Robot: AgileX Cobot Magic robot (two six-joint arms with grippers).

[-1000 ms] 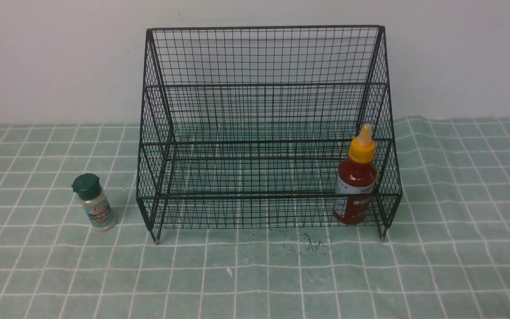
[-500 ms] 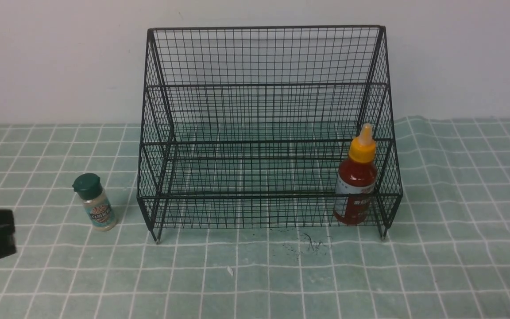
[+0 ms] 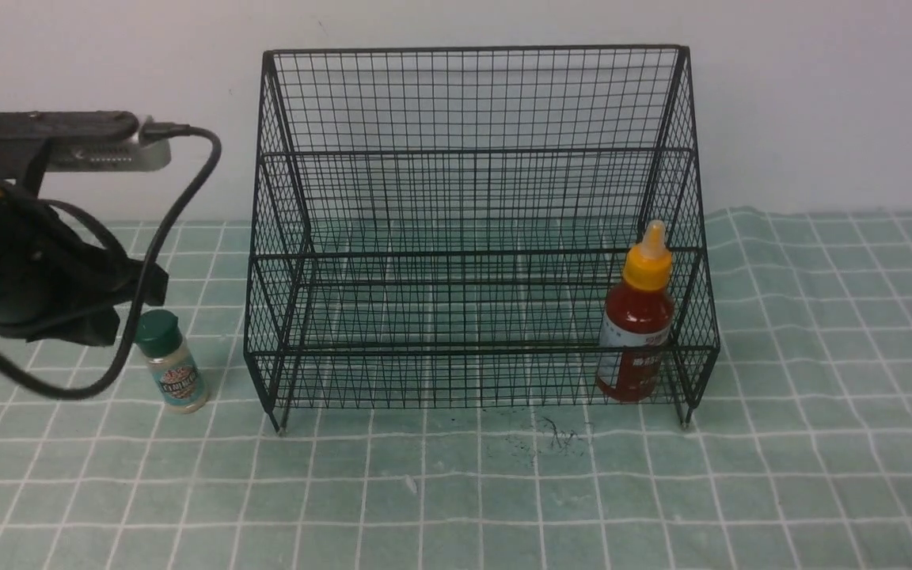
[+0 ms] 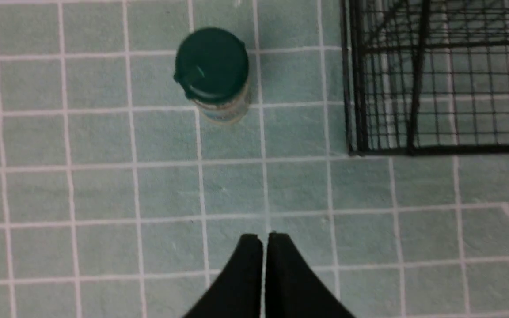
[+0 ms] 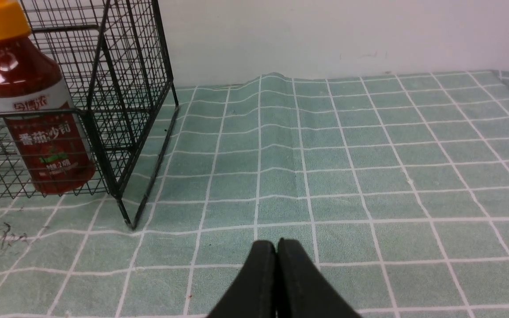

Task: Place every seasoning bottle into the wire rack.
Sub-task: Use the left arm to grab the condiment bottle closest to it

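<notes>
Front: shaker (image 3: 172, 364) stands upright on the cloth (image 3: 456, 499) just left of the rack (image 3: 464, 253), left arm (image 3: 20, 273) right by its cap; sauce bottle (image 3: 636, 332) is already in the bottom tier. Left wrist: left claw (image 4: 264, 240) pinched shut, empty, shaker ahead of the tips, off-line away from the rack. Right wrist: right claw (image 5: 276, 247) clenched too, way farther off.

Black wire-mesh rack (image 3: 472, 253). Pale green tablecloth (image 3: 820, 396), white grid lines throughout. Red sauce bottle (image 3: 636, 317): yellow-orange cap, white label. Small clear shaker (image 3: 175, 372): dark green cap, teal label, pale powder. Wall (image 3: 820, 103) off-white.
</notes>
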